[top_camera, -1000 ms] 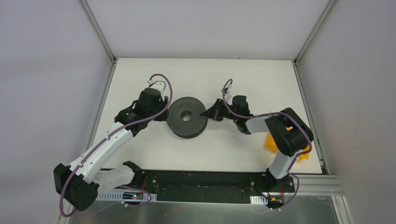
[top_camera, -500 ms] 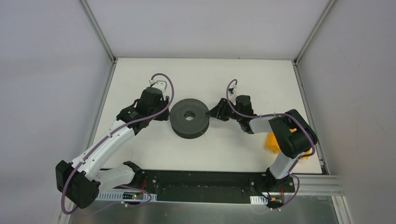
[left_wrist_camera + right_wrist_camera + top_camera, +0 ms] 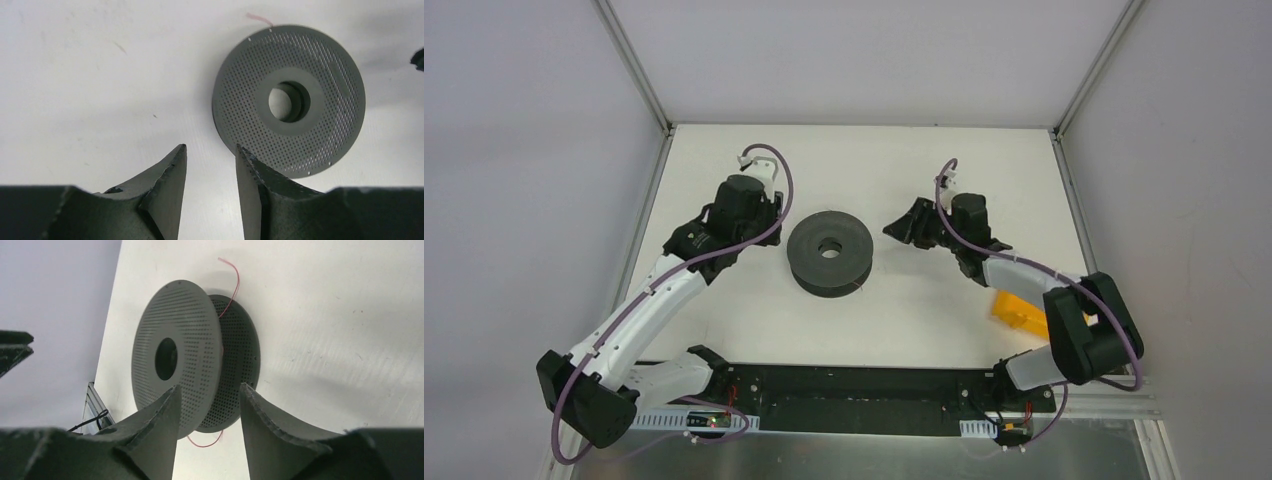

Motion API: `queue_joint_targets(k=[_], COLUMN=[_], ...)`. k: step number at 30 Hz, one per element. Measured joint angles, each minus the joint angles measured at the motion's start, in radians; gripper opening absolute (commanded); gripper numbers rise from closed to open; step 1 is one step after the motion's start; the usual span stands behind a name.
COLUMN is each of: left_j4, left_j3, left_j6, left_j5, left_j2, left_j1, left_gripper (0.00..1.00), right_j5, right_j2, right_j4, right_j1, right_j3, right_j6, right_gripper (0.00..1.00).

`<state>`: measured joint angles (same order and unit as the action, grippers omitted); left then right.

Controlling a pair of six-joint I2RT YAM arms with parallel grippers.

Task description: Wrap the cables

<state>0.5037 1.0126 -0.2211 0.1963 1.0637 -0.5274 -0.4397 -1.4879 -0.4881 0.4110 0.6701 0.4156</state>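
The dark grey two-flanged spool lies flat mid-table. The cable is a thin pinkish-red strand: in the right wrist view one end curls out from between the flanges and a small loop hangs out at the near side. A short end also shows past the spool's rim in the left wrist view. My left gripper is open and empty, just left of the spool. My right gripper is open and empty, a short way right of the spool.
An orange object lies at the right, beside the right arm. The table's raised walls run along the left, back and right edges. A black base rail runs along the near edge.
Both grippers have drawn back from the spool: the right one to the right and farther back, the left one up a little. The spool has shifted slightly.
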Motion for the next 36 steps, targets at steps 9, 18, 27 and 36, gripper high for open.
queue_joint_targets(k=[9,18,27,36], left_j4=[-0.001,0.007,-0.018,-0.025], left_j3=[0.098,0.077,0.069,0.042], left_j6=[0.05,0.08,0.077,0.076], left_j5=[-0.116,-0.327,-0.504,-0.541], left_j2=[0.009,0.135,0.198,0.305], left_j1=[0.123,0.122,0.121,0.122], left_gripper=[0.35,0.33,0.3,0.28], right_j5=[0.09,0.242,0.282,0.367], right_j2=[0.211,0.173,-0.07,-0.176], right_j4=[0.014,-0.105,-0.388,-0.507], right_j1=[0.109,0.389,0.423,0.43], right_j3=[-0.151,-0.307,-0.307,-0.307], right_j6=[0.087,0.116,0.156,0.149], right_gripper=[0.45,0.45,0.32,0.27])
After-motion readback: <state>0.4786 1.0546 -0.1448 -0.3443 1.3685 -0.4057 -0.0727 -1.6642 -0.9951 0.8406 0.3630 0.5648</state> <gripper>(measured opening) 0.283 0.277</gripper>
